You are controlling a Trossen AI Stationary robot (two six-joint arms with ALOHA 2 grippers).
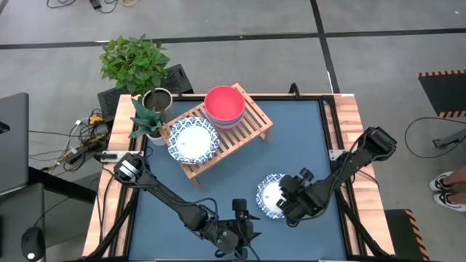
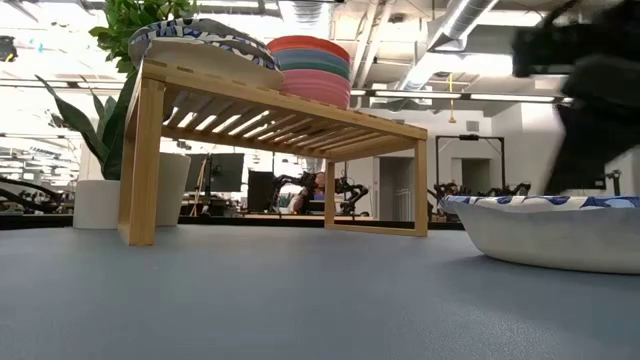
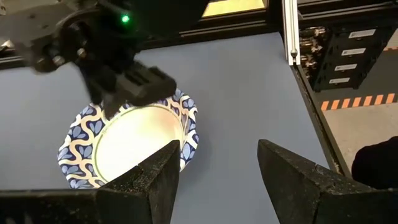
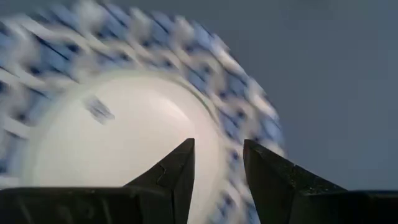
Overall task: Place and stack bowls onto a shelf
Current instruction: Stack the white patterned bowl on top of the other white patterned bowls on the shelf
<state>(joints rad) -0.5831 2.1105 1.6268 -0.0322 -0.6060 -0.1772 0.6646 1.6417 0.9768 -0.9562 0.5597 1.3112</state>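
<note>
a: where is the right gripper [image 1: 285, 200] now?

b: it hovers over the patterned dish [image 1: 271, 195] that lies on the dark blue tabletop [image 1: 306, 138], near the front right. in the right wrist view its two fingers [image 4: 177, 174] are apart by a small gap, above the rim of the dish [image 4: 124, 137]. nothing is between them, so it holds nothing.

a: and the left gripper [image 1: 237, 234]?

b: it waits at the front edge of the table, with fingers [image 3: 155, 180] half open and empty. it looks toward the same dish [image 3: 130, 140].

a: how should the right arm take the dish well?

b: i think one finger must go inside the rim and the other outside, then close firmly on the rim. the dish is shallow, so a weak pinch could let it tilt or slip. lift it straight before moving sideways.

a: where must it go?

b: to the shelf [image 1: 251, 127] at the back left. there one patterned dish [image 1: 193, 140] sits at the near end, and the stack of plain bowls [image 1: 224, 105], red on top, at the far end. i would put it on the patterned one, centred.
</note>
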